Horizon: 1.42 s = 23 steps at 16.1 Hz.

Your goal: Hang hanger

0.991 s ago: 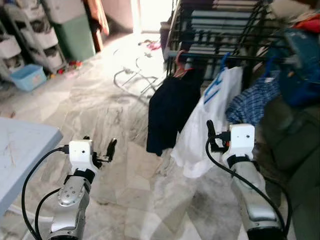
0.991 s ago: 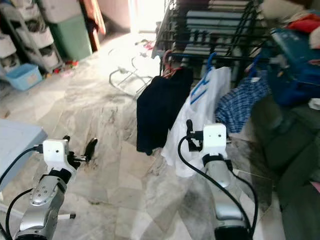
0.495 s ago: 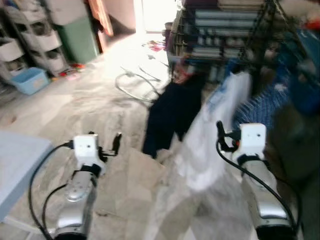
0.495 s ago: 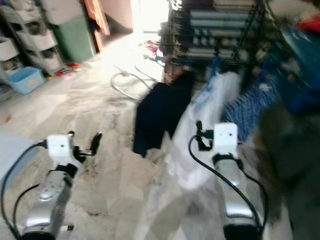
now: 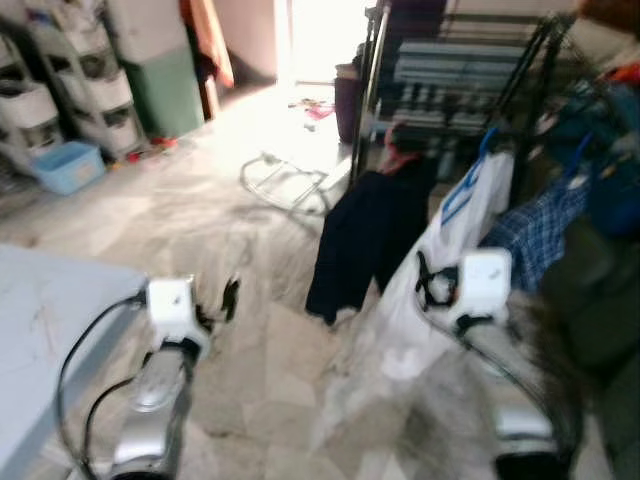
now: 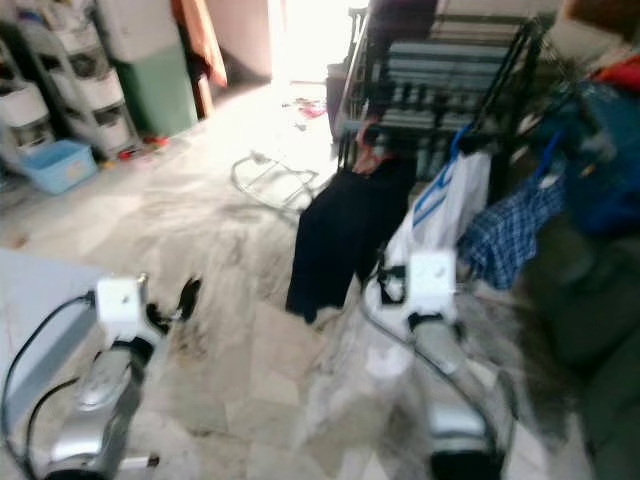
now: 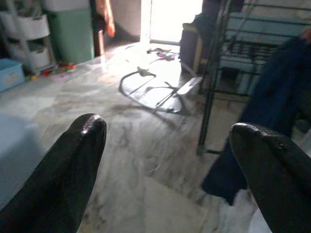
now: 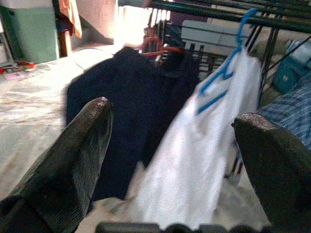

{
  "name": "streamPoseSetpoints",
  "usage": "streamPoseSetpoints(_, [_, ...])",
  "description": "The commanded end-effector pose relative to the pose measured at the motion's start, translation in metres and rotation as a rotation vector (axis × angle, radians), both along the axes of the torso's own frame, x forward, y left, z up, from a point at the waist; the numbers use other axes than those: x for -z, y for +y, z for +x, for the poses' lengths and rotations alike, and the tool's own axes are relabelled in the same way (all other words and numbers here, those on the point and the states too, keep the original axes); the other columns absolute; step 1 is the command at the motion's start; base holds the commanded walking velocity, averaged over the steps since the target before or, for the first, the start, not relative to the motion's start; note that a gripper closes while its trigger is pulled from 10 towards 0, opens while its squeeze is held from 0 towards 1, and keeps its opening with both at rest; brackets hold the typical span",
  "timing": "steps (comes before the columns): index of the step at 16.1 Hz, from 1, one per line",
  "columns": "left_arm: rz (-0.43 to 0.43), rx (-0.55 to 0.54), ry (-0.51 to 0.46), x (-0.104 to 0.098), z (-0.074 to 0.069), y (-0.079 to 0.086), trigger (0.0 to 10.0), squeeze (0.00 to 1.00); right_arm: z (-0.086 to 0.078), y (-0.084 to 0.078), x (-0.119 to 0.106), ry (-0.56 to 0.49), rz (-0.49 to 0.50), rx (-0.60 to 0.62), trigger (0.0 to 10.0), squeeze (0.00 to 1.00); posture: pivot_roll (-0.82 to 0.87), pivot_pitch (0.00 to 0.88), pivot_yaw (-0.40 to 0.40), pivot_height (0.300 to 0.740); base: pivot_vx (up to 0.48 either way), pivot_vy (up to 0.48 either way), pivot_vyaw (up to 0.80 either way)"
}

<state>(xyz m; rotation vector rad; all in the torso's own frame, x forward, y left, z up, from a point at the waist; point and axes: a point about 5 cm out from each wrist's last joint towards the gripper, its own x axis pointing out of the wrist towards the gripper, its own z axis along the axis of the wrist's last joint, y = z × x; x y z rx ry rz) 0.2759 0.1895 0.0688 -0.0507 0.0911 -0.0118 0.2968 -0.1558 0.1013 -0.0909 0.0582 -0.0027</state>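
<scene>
A black drying rack stands ahead on the right. From its bar hang a dark navy garment on a reddish hanger, a white shirt on a blue hanger, and a blue plaid garment. My right gripper is raised just in front of the white shirt, open and empty. Over the marble floor to the left, well short of the rack, my left gripper is also open with nothing in it. The eye views are blurred.
A grey table fills the near left. Stacked drawers, a blue tub and a green cabinet line the far left. A wire frame lies on the floor before the rack. Dark bulky things sit at right.
The whole picture has shifted and blurred, so the camera is moving. Both arms stay raised in front with the grippers open; the hanging clothes keep their places on the rack.
</scene>
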Motion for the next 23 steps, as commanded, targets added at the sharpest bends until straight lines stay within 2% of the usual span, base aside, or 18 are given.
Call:
streamPoseSetpoints(1, [0.005,0.027,-0.011,-0.004,0.005,-0.005,10.0,0.00,0.005,-0.005,-0.003,-0.006,-0.037,0.056,10.0,0.00,-0.15,0.000,0.013,0.740,0.000,0.000,0.00])
streamPoseSetpoints(2, [0.012,0.032,-0.011,-0.004,0.006,-0.005,10.0,0.00,0.006,-0.008,-0.002,-0.014,-0.046,0.088,10.0,0.00,-0.15,0.000,0.014,0.740,0.000,0.000,0.00])
streamPoseSetpoints(3, [0.009,0.036,-0.010,-0.005,0.008,-0.005,10.0,0.00,0.006,-0.006,-0.001,-0.011,0.002,0.049,10.0,0.00,-0.15,0.000,0.016,0.740,0.000,0.000,0.00])
streamPoseSetpoints(6, [-0.026,0.042,-0.034,-0.009,0.011,-0.005,10.0,0.00,0.005,-0.004,-0.004,-0.016,-0.002,0.031,10.0,0.00,-0.16,0.000,0.017,0.740,0.000,0.000,0.00])
streamPoseSetpoints(10, [-0.046,0.044,-0.039,-0.009,0.011,-0.008,10.0,0.00,0.002,0.001,-0.001,0.007,0.054,0.008,10.0,0.00,-0.16,0.000,0.015,0.740,0.000,0.000,-0.12])
streamPoseSetpoints(17, [-0.051,0.075,-0.038,-0.009,0.012,-0.016,10.0,0.00,0.004,0.002,-0.006,-0.015,0.026,-0.032,10.0,0.00,-0.17,0.000,0.019,0.740,0.359,0.201,-0.70])
streamPoseSetpoints(19, [-0.038,0.087,-0.062,-0.013,0.013,-0.018,10.0,0.00,0.003,0.004,-0.006,-0.014,0.027,-0.035,10.0,0.00,-0.17,0.000,0.022,0.740,0.396,0.270,0.00])
streamPoseSetpoints(23, [-0.051,0.103,-0.051,-0.012,0.017,-0.025,10.0,0.00,0.003,0.008,-0.006,-0.018,0.029,-0.041,10.0,0.00,-0.17,0.000,0.024,0.740,0.375,0.202,0.00])
